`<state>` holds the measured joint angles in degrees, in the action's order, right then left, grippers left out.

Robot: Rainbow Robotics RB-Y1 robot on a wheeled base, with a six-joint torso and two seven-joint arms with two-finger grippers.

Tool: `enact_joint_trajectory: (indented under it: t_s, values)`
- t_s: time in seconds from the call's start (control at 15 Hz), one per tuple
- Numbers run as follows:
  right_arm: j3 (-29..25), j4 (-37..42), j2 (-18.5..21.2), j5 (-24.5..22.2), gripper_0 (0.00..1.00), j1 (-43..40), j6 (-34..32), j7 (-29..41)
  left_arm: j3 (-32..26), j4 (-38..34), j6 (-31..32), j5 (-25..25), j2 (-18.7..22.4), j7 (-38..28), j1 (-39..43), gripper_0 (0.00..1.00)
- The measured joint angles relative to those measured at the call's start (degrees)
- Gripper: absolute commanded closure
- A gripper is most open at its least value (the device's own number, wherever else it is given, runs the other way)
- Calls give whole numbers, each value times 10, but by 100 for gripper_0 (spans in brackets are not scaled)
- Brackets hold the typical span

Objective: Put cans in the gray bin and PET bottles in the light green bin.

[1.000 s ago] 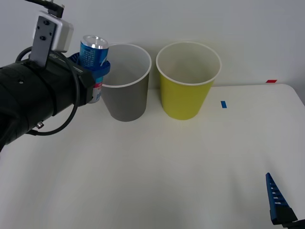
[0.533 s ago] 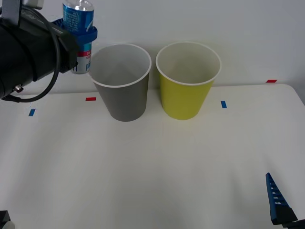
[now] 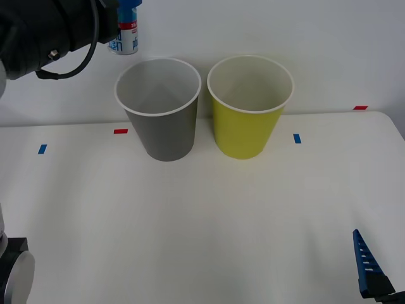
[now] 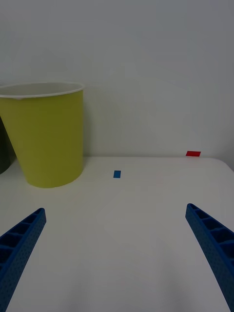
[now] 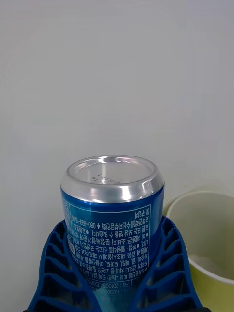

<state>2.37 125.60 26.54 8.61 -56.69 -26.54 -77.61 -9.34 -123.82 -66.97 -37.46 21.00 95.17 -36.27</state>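
Front view: left pincer (image 3: 126,16) grips can (image 3: 128,37) above gray bin (image 3: 162,114) — right pincer (image 4: 117,253) wide (idle).

Upper centre of the front view: two bins are set side by side on the table (image 3: 202,221), apart, the gray bin (image 3: 161,111) to the left of the light green bin (image 3: 249,107). Upper left corner: the can (image 3: 124,33) is held upside down in the left gripper (image 3: 120,16), above and left of the gray bin's rim. Lower right corner: the right gripper (image 3: 370,269) is placed low over the table, well apart from both bins.
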Motion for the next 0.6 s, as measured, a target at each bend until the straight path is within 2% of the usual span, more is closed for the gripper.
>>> enact_joint_trajectory:
  t_s: [0.27, 0.6]
  values:
    - [0, 0, 0, 0, 0, 0, 0, 0, 40, 86, 93, 4, 0, 0, -18, 100]
    - [0, 0, 0, 0, 0, 0, 0, 0, 71, 132, 147, 20, 1, 9, -17, 100]
